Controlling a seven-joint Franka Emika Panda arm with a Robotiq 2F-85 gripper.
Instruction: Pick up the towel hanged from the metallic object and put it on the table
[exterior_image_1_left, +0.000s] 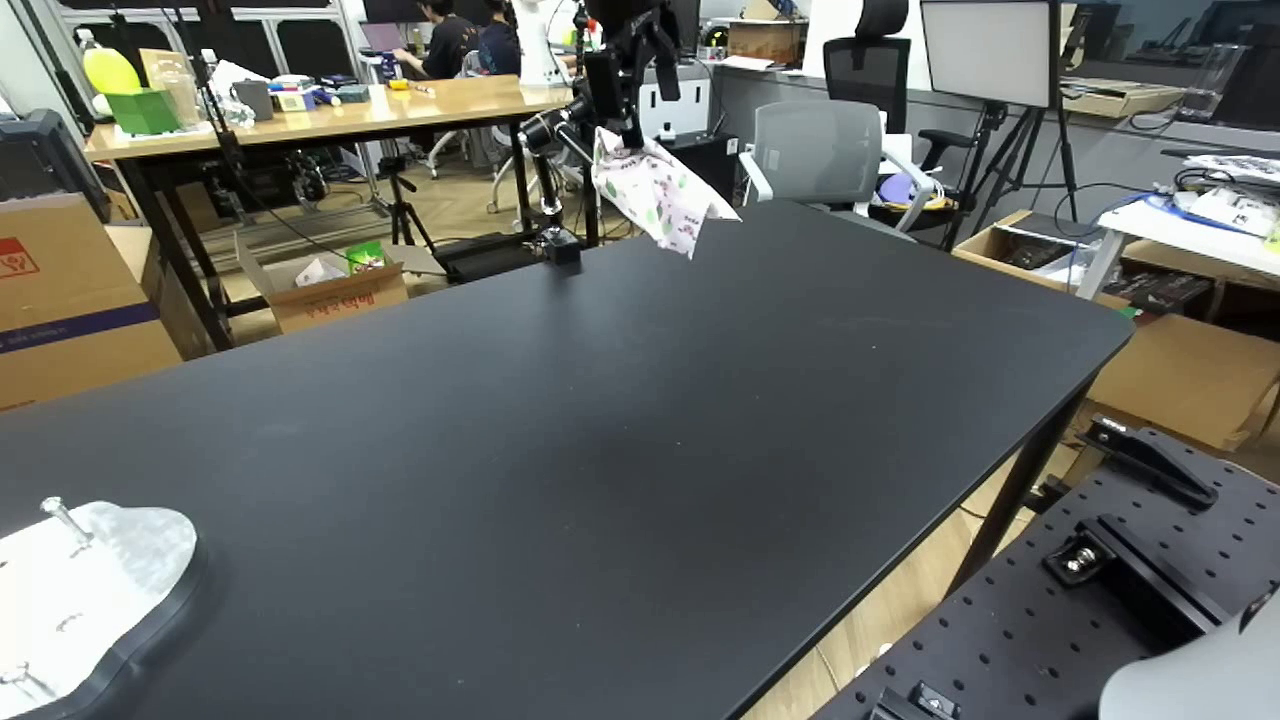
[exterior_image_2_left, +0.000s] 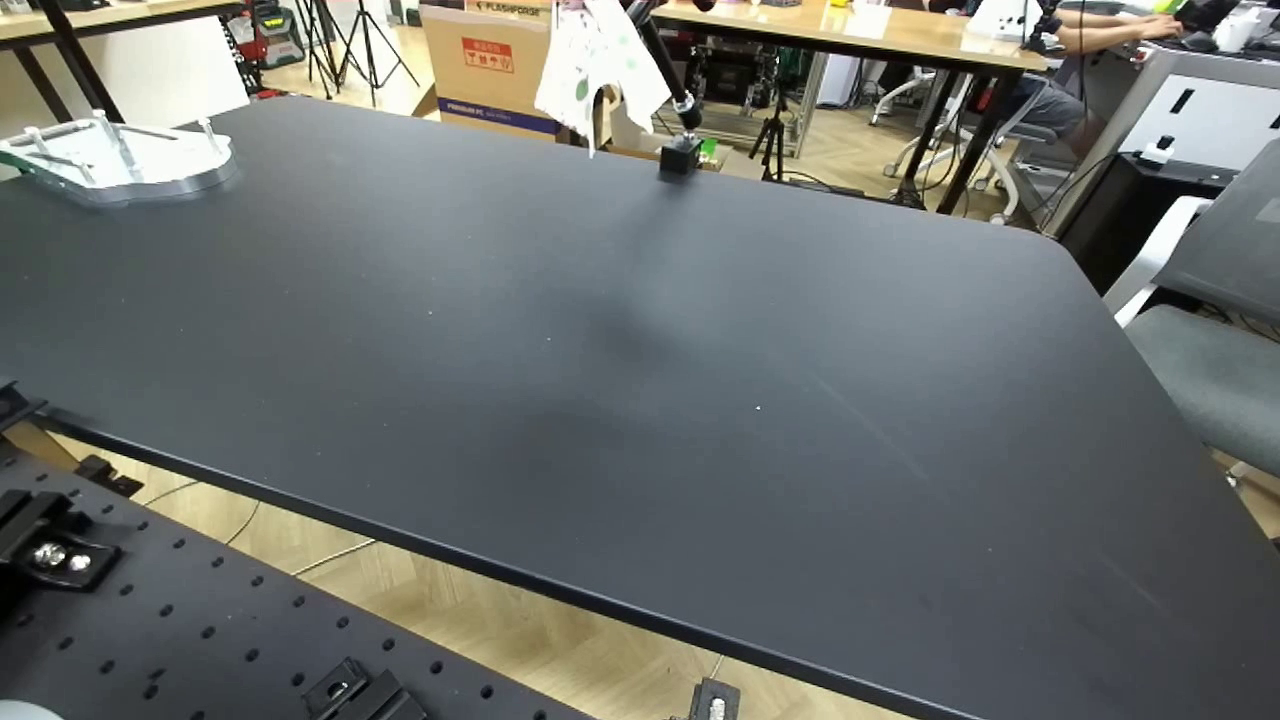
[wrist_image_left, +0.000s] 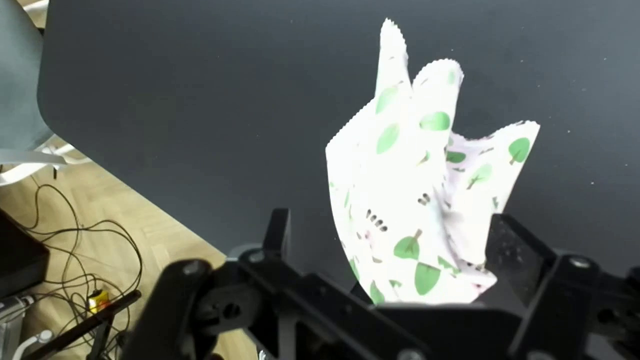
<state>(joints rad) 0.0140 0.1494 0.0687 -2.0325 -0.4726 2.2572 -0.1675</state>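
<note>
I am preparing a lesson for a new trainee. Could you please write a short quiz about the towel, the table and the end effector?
1. True or false: in the wrist view, the end effector has its jaws apart.
2. What is printed on the towel? A) blue stripes B) green leaf shapes C) red squares
3. In both exterior views, does the towel hang or lie flat on the table?

Key: 1. True; 2. B; 3. It hangs.
</note>
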